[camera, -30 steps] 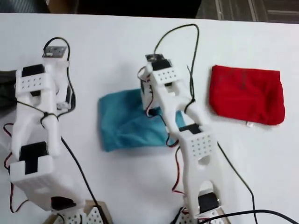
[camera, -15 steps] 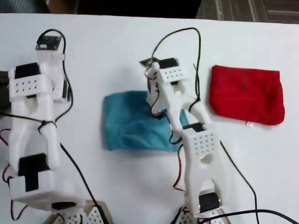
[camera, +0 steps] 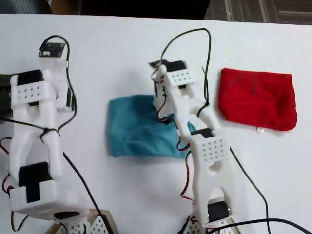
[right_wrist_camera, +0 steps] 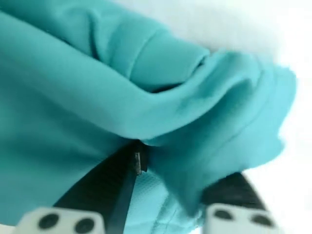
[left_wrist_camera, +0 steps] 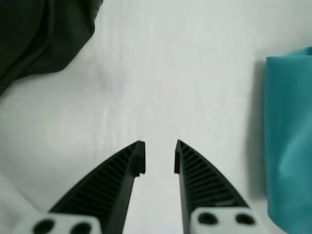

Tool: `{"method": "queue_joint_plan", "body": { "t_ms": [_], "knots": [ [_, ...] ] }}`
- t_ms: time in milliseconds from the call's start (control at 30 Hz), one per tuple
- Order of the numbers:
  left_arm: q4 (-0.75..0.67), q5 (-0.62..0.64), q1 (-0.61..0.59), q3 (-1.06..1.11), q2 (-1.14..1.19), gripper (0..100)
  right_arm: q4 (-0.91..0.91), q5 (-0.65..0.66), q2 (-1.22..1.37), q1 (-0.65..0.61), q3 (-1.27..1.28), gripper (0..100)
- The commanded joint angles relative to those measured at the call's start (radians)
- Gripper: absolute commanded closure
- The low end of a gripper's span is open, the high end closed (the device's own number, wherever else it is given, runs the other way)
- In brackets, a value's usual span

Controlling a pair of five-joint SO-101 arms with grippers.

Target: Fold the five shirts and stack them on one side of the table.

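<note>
A teal shirt (camera: 139, 127) lies folded and rumpled at the table's middle. My right gripper (camera: 163, 105) is down on its far right part and shut on a bunch of the teal cloth (right_wrist_camera: 161, 92); the fabric drapes over the fingers (right_wrist_camera: 124, 178). A red shirt (camera: 257, 99) lies folded flat at the right. A dark shirt (camera: 4, 92) (left_wrist_camera: 39, 34) shows at the left edge. My left gripper (left_wrist_camera: 160, 157) hangs open with a narrow gap over bare table, between the dark shirt and the teal shirt (left_wrist_camera: 290, 136), holding nothing.
Both white arms (camera: 36, 122) (camera: 207, 156) reach up from the front edge, with black and red cables trailing beside them. The white table (camera: 112, 53) is bare along the back and at the front right.
The right gripper has dragged the teal shirt slightly to the right. The left arm has swung a little left and farther back. Little moved in the last half second.
</note>
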Motion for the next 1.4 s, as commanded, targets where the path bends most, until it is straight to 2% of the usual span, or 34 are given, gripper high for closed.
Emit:
{"method": "queue_joint_plan", "body": {
  "t_ms": [0,167,333,500,833,1000,1133,1367],
  "knots": [
    [-0.006,0.009,-0.008,-0.004,-0.055,88,0.018,0.021,0.048,0.028,0.009,96.1],
    [-0.006,0.009,-0.018,-0.004,-0.055,88,0.013,0.021,0.059,0.030,0.005,97.7],
    [-0.011,0.003,-0.035,-0.004,-0.055,88,0.013,0.041,0.047,0.044,-0.107,97.7],
    [-0.021,0.002,-0.072,0.002,-0.049,88,0.036,0.199,-0.076,0.099,-0.222,97.7],
    [-0.055,0.000,-0.100,0.005,-0.044,88,0.036,0.353,-0.369,0.219,-0.126,97.7],
    [-0.097,0.000,-0.097,0.064,-0.046,88,0.036,0.371,-0.450,0.272,-0.066,97.7],
    [-0.141,0.000,-0.095,0.117,-0.048,88,0.015,0.374,-0.424,0.252,0.037,97.7],
    [-0.138,0.002,-0.094,0.116,-0.049,88,-0.058,0.348,-0.344,0.154,0.101,97.7]
  ]
}}
